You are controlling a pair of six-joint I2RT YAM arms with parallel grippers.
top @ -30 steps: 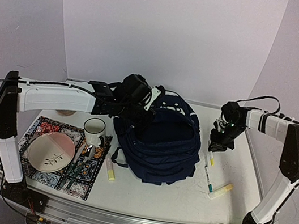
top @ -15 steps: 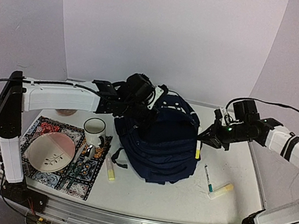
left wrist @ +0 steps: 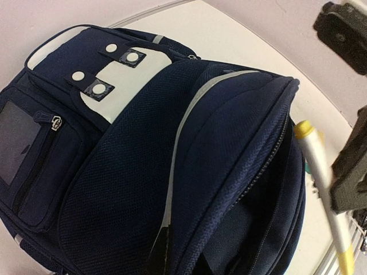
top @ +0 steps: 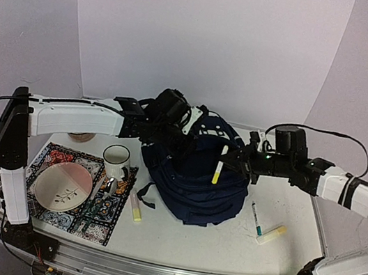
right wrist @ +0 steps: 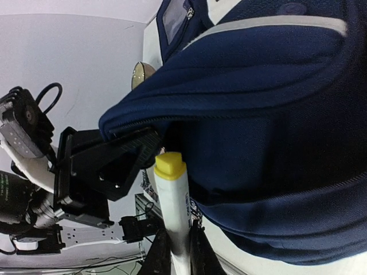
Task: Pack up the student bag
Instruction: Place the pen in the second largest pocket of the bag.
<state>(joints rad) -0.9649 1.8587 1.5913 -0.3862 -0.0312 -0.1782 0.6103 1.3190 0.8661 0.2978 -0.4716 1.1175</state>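
student bag [top: 198,182] mid-surface [top: 222,246], main compartment unzipped. Left pincer [top: 172,138] pinches opening edge, props it up. Right pincer [top: 231,161] clamps yellow-capped marker [top: 219,164] over opening, not yet in. Loose markers [top: 256,219] lie beside bag. Contents unseen; packing looks early.

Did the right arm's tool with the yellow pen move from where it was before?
Yes. The right tool swung left with its pen, from near the loose pens on the table to over the student bag.

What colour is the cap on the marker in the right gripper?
Yellow; the cap shows best in the right wrist view.
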